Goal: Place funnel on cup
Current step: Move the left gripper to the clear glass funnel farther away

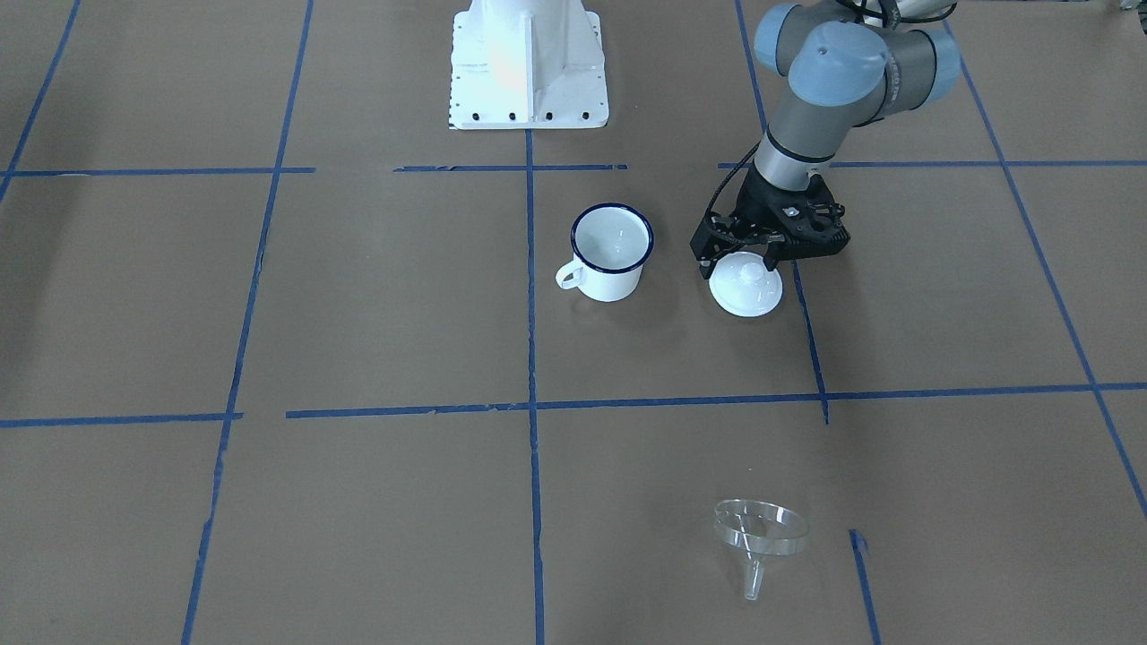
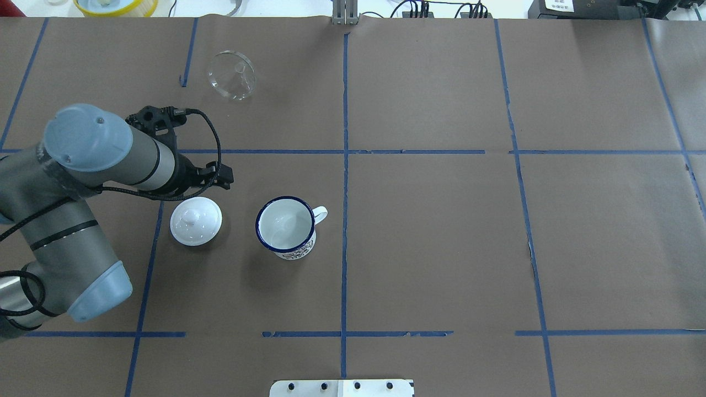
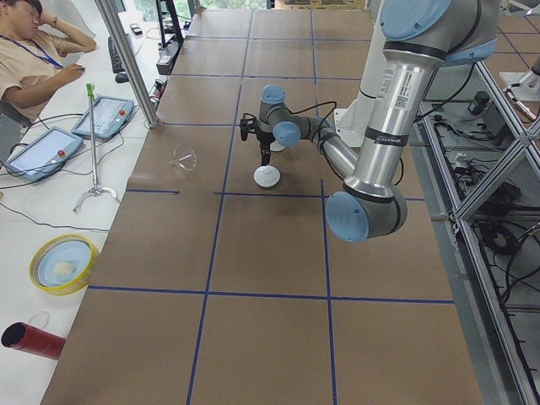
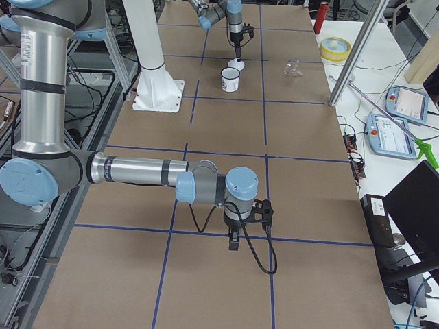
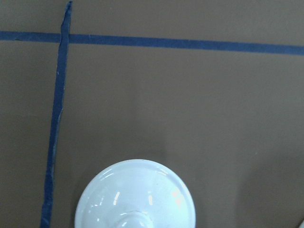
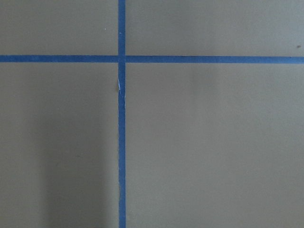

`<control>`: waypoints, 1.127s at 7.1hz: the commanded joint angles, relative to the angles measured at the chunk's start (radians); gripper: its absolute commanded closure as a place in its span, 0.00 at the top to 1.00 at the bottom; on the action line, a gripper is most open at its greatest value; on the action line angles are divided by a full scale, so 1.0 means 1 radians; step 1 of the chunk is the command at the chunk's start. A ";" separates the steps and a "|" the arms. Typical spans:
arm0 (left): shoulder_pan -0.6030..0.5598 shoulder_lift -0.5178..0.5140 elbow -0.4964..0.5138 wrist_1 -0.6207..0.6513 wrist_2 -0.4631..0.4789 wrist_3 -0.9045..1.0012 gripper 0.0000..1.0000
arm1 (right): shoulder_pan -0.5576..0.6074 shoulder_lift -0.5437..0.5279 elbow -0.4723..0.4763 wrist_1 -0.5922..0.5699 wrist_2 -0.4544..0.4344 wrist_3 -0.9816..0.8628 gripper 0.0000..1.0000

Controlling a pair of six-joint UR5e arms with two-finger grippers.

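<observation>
The clear funnel lies tilted on the brown paper, spout toward the operators' side, far from the robot; it also shows in the overhead view. The white cup with a dark blue rim stands upright and empty near the table's middle. A round white lid with a knob lies beside the cup. My left gripper hangs above the lid's edge away from the robot, open and empty. The left wrist view shows only the lid. My right gripper shows only in the exterior right view; it is open and empty.
The white robot pedestal stands at the table's robot side. A yellow bowl, a red cylinder and tablets lie on the side bench by a seated operator. Blue tape lines grid the paper.
</observation>
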 commanded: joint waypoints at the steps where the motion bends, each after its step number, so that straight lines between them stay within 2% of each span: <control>1: -0.059 -0.027 0.051 -0.261 0.112 -0.362 1.00 | 0.000 0.000 0.000 0.000 0.000 0.000 1.00; 2: -0.077 -0.036 0.110 -0.393 0.171 -0.556 1.00 | 0.000 0.000 0.000 0.000 0.000 0.000 1.00; 3: -0.087 -0.100 0.222 -0.469 0.232 -0.726 1.00 | 0.000 0.000 0.000 0.000 0.000 0.000 1.00; 4: -0.087 -0.188 0.376 -0.514 0.304 -0.851 1.00 | 0.000 0.000 0.000 0.000 0.000 0.000 1.00; 5: -0.088 -0.239 0.484 -0.555 0.361 -0.934 1.00 | 0.000 0.000 0.000 0.000 0.000 0.000 1.00; 8: -0.096 -0.318 0.715 -0.663 0.433 -1.051 1.00 | 0.000 0.000 0.000 0.000 0.000 0.000 1.00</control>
